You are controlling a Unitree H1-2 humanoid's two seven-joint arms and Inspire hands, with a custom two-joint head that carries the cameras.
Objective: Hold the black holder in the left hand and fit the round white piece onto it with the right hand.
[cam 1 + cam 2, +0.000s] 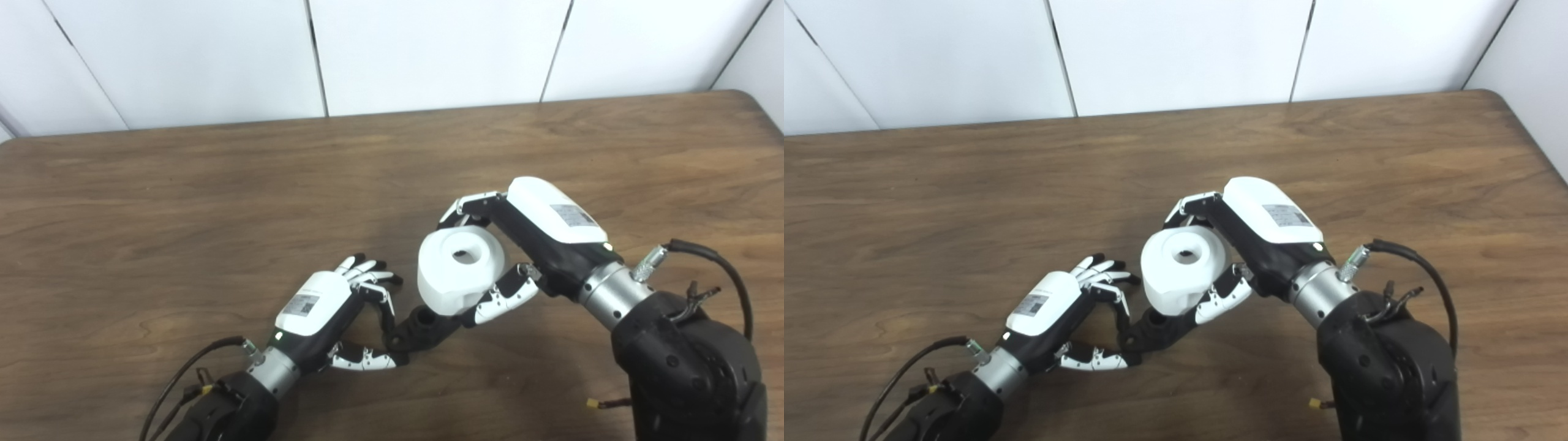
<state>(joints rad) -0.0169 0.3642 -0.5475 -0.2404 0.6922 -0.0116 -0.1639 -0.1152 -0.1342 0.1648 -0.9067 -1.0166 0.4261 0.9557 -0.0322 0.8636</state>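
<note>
Left hand [334, 306] pinches the black holder [422, 327] low over the wooden surface [184, 214], while the right hand [527, 239] grips the round white piece [459, 269], touching the holder's top.

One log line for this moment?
left hand: holds black holder | right hand: holds round white piece | piece above holder, seating unclear

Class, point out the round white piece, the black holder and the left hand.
round white piece [450, 288], left eye view, front side wall.
black holder [422, 327], left eye view, exposed body.
left hand [1041, 303], right eye view, white back cover.
</note>
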